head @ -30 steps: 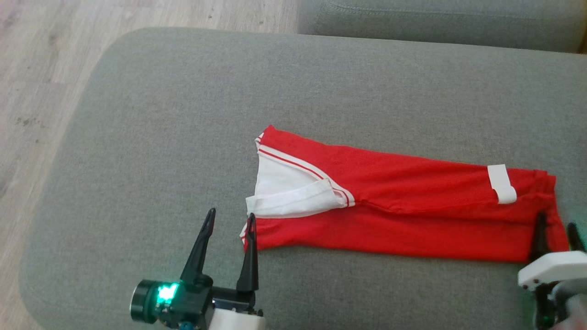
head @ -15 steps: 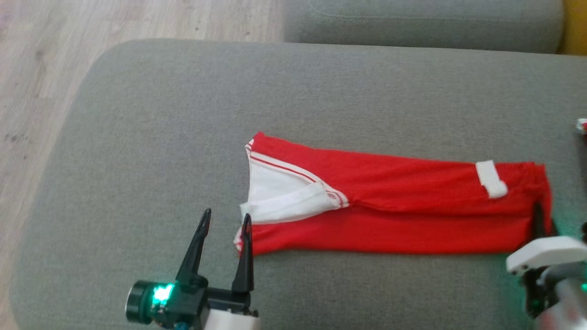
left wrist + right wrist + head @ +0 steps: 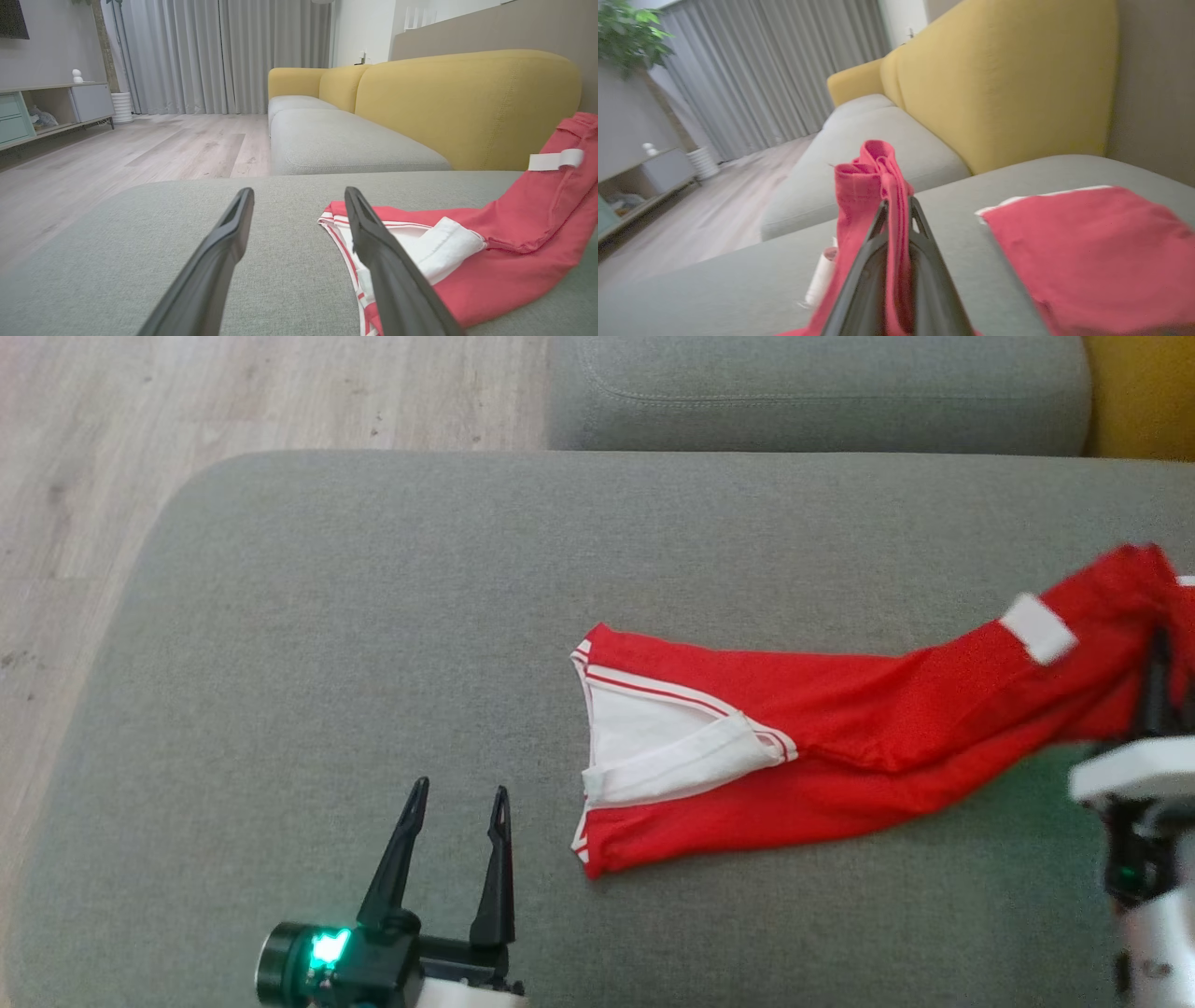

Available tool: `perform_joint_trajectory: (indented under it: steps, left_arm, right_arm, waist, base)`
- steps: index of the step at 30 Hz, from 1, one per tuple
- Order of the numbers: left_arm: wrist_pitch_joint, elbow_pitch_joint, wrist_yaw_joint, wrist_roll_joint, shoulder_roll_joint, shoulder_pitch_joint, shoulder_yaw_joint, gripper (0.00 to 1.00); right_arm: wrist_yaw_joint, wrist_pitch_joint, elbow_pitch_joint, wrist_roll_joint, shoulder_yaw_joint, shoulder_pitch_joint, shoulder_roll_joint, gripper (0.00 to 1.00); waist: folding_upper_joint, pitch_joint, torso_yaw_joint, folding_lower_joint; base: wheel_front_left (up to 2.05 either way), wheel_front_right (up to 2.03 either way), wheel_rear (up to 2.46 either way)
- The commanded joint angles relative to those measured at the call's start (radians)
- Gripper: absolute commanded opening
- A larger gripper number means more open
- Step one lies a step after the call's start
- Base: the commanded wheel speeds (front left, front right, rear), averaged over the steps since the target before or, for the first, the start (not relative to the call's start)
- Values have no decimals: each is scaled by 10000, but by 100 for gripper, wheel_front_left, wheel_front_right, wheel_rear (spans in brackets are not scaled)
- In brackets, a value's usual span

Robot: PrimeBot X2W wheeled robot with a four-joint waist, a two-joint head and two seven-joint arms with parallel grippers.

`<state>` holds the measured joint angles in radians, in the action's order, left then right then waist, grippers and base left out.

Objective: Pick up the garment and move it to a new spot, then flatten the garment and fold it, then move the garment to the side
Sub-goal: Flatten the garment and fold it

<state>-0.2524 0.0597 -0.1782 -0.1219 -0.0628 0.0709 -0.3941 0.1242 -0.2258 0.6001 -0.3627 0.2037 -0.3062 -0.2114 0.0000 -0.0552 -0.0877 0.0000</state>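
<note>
1. The right gripper point(image 3: 896, 207) has its two fingers pinched together on a bunched end of the red garment point(image 3: 840, 747) and holds that end raised off the grey cushion point(image 3: 373, 616), near the cushion's right side. Judging by this, the grip is at one end so that end can be folded over onto the rest of the garment.
2. The rest of the garment trails down onto the cushion's middle, where its white-trimmed end lies flat. A white label point(image 3: 1038, 628) shows on the raised part.
3. The left gripper point(image 3: 459, 793) hovers near the cushion's front edge with its fingers spread apart and nothing between them. It is beside the garment's flat end but not touching it, probably waiting to take that end.
4. A second red cloth point(image 3: 1087, 233) lies on the cushion's far right, close to the raised end; the lifted part could brush or land on it.
5. A yellow backrest point(image 3: 467, 102) rises behind the cushion, limiting room that way.
</note>
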Motion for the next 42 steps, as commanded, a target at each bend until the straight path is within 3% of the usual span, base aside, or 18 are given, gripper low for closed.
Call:
perform_joint_trajectory:
  steps: [1,7,11,22,28,29,30,31,37,42]
  left_arm:
    - [-93,-239,52,89,111,-135,289,100]
    - [-93,-204,147,152,119,-162,334,100]
    - [-93,-163,212,177,121,-224,332,100]
    - [-93,32,325,162,124,-469,107,100]
    - [-93,98,328,136,125,-518,65,100]
    - [-93,108,323,120,125,-526,50,100]
    - [-93,119,316,99,125,-538,30,100]
    - [-93,127,299,76,125,-547,17,100]
    - [-93,252,162,-75,125,-527,51,100]
    - [-93,452,46,-123,125,-381,360,100]
  right_arm:
    - [65,222,-989,-115,-427,-129,248,0]
    - [65,1158,-3148,-61,-1349,351,1182,0]
    - [65,1502,-3729,-64,-2132,374,1516,0]
    - [65,671,-2321,-1168,-5672,-239,1609,0]
    - [65,358,-1354,-1676,-6870,-552,1610,0]
    - [65,323,-1174,-1860,-7106,-605,1610,24]
    - [65,265,-1033,-2117,-7338,-661,1610,92]
    - [65,183,-943,-2383,-7592,-733,1610,100]
    - [65,-314,-1192,-4021,-8651,-1088,1611,100]
    - [65,-354,-1782,-2539,-7478,-897,1611,100]
  waist:
    - [0,26,-86,0]
    - [0,-71,-390,0]
    - [0,-185,-590,0]
    - [0,-409,-1116,0]
    - [0,-436,-1214,0]
    - [0,-440,-1222,0]
    - [0,-441,-1226,0]
    - [0,-446,-1208,0]
    - [0,-299,-789,0]
    - [0,146,-130,0]
  base:
    - [0,0,0]
    - [0,0,0]
    - [0,0,0]
    - [0,0,0]
    - [0,0,0]
    - [0,0,0]
    - [0,0,0]
    - [0,0,0]
    - [0,0,0]
    - [0,0,0]
